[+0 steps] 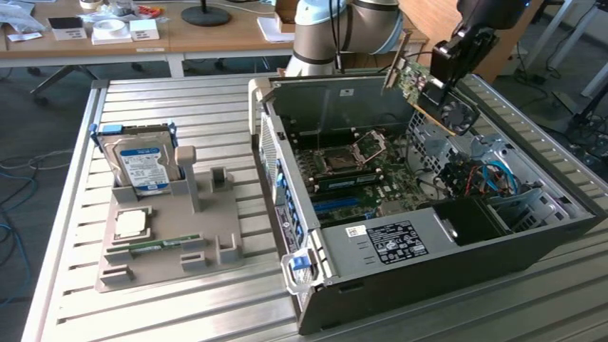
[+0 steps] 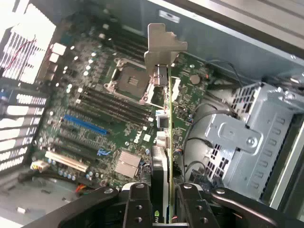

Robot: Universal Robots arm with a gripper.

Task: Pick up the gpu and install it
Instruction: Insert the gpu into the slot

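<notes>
- Slatted bare-metal table (image 1: 171, 313) carries everything, with office desks behind it. An open dark-grey computer case (image 1: 494, 249) lies on its side on the half of the table at the exterior view's right.
- The black two-fingered pincer (image 1: 456, 57) hangs over the far corner of the case. Its jaws are drawn partway in and clamp both flat faces of the gpu (image 1: 432, 96), a thin card with a green-and-dark board, a black fan and a pale metal end bracket (image 2: 164, 45).
- The gpu is in the air, clear of the board below and touching nothing but the black fingers (image 2: 137, 209).
- Its long axis slopes away from the pincer. The bracket end is the higher one and faces the case's far wall, and the fan end dips toward the silver drive cage (image 2: 247, 137).
- Beneath it lies the green motherboard (image 1: 366, 182) with its square silver processor socket (image 2: 130, 80). The long blue expansion slot (image 2: 85, 124) sits nearer the case's vented wall, off to one side of the card.
- From the wrist view, the card's thin edge seems to run across the line of that slot rather than along it.
- Well apart, by the table's opposite edge, a grey moulded holder (image 1: 171, 274) props up a blue-labelled silver hard drive (image 1: 144, 167).
</notes>
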